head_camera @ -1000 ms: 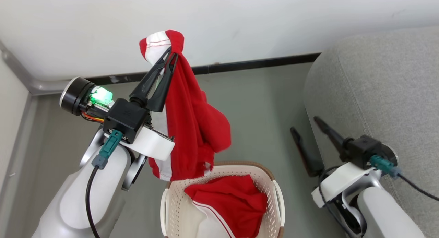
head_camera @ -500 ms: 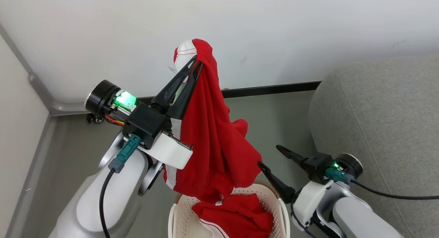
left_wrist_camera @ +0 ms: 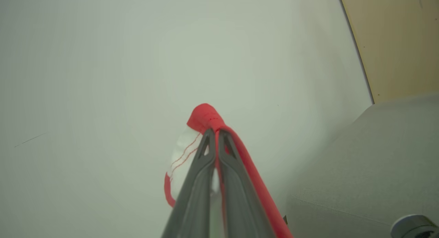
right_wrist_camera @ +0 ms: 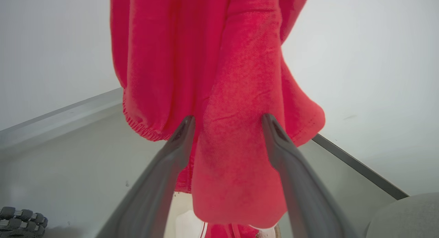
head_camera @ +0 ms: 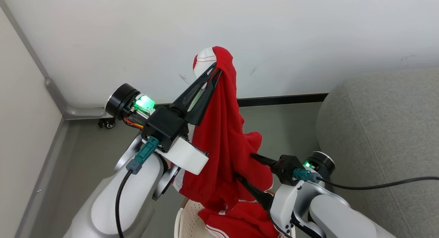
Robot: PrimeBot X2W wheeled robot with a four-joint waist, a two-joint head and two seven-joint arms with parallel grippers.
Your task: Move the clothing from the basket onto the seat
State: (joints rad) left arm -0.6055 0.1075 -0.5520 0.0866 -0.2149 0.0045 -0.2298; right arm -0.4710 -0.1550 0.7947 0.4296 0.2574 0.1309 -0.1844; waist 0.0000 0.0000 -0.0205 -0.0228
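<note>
I am holding one red garment (head_camera: 223, 138) in the left gripper (head_camera: 215, 68), fingers pinched tight on its top fold, above the basket (head_camera: 187, 219) (second piece (head_camera: 240, 221) lying inside). The right gripper (head_camera: 244, 166) is standing spread, straddling the hanging cloth; the seat (head_camera: 377, 128) is sitting rightward.

We swung our right gripper (head_camera: 244, 166) (fingers spread) from lower right to centre, straddling the hanging clothing (head_camera: 219, 128).

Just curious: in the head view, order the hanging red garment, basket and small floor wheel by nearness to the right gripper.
From the right gripper:
1. hanging red garment, between its fingers.
2. basket, just below.
3. small floor wheel, far left by the wall.
</note>
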